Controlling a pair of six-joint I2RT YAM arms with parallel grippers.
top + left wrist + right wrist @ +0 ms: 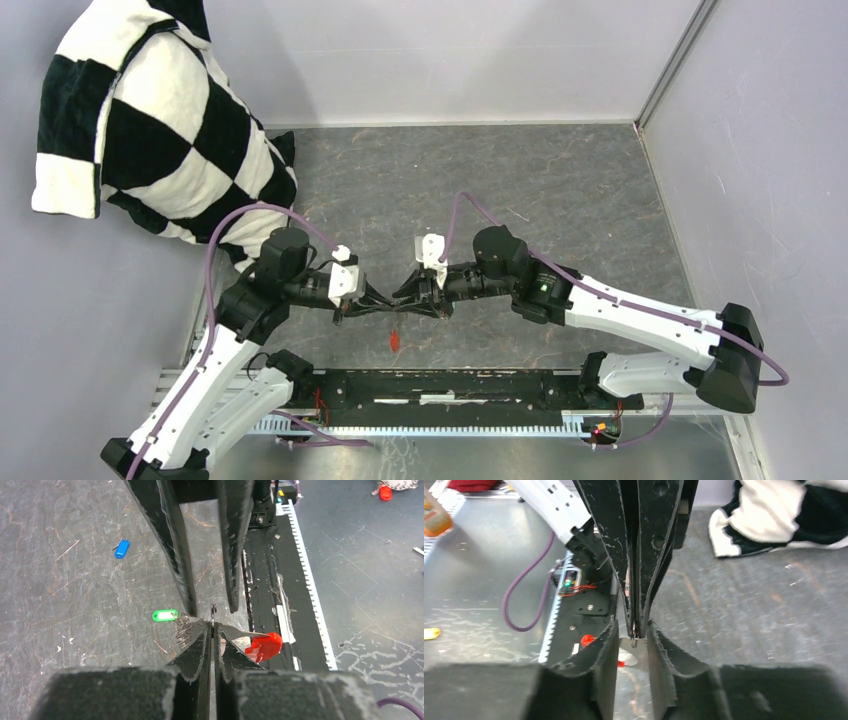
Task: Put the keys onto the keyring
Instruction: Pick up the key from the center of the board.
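My left gripper [213, 628] is shut on the keyring [213, 612], a thin metal ring held edge-on above the table. Its red tag [265, 646] hangs to the right, and a grey chain-like strap [183, 634] hangs to the left. My right gripper [632, 630] is open, tip to tip with the left, with one finger on each side of the ring. The green key [165, 615] lies just left of the grippers; I cannot tell whether it touches the ring. The blue key [121, 548] lies on the table farther off. In the top view the grippers meet at mid-table, with the red tag [396, 340] below them.
A black-and-white checked cloth [150, 130] is heaped at the back left. The black base rail [450, 385] runs along the near edge just below the grippers. Grey walls enclose the table at the back and right.
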